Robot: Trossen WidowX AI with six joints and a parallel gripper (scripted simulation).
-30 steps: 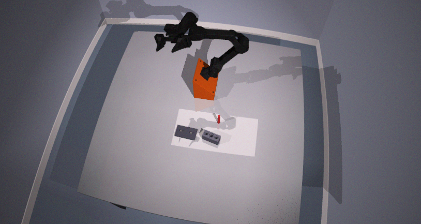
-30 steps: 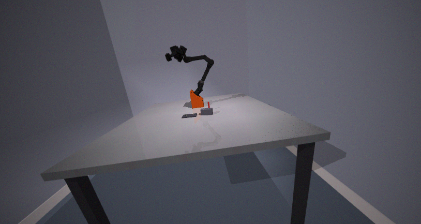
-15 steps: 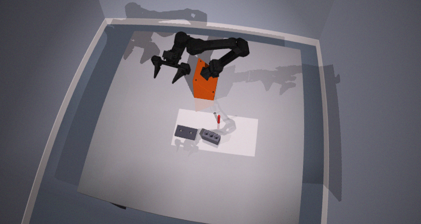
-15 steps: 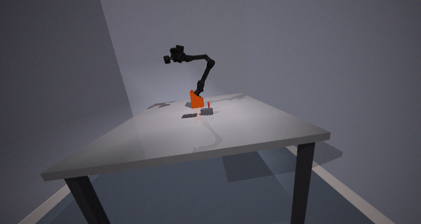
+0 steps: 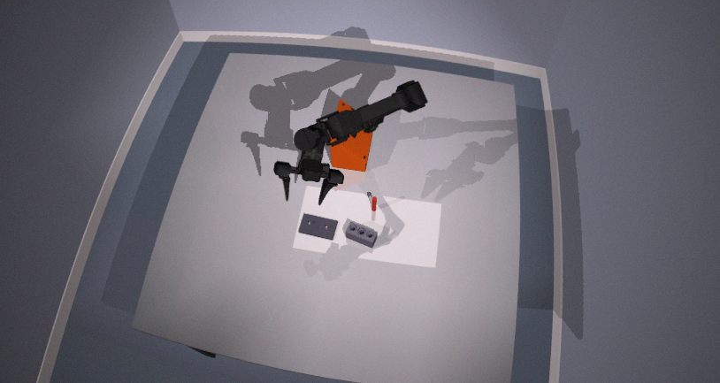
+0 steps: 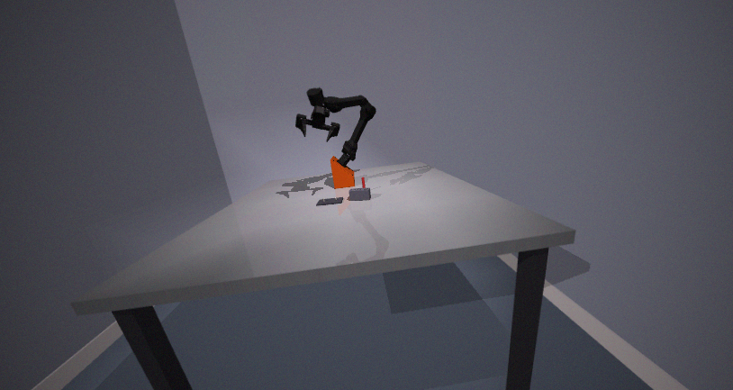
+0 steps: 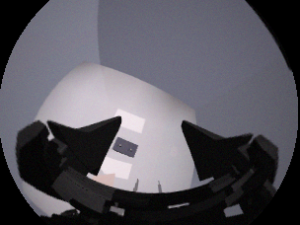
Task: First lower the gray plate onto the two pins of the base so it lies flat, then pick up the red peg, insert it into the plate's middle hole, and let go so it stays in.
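the gripper (image 5: 302,202) (image 6: 316,138) (image 7: 152,120), its fingers spread wide with nothing between them, hangs high above the table (image 5: 427,320) (image 6: 410,229) (image 7: 153,104), well apart from the gray plate (image 5: 361,234) (image 6: 359,194), which sits below it and off to the right in the top view. the plate rests beside the dark base (image 5: 317,226) (image 6: 330,201) (image 7: 125,147), off its two pins, its three holes facing up. the red peg (image 5: 373,203) (image 6: 363,182) stands near the plate, between it and the orange mount (image 5: 349,157) (image 6: 342,177) in depth.
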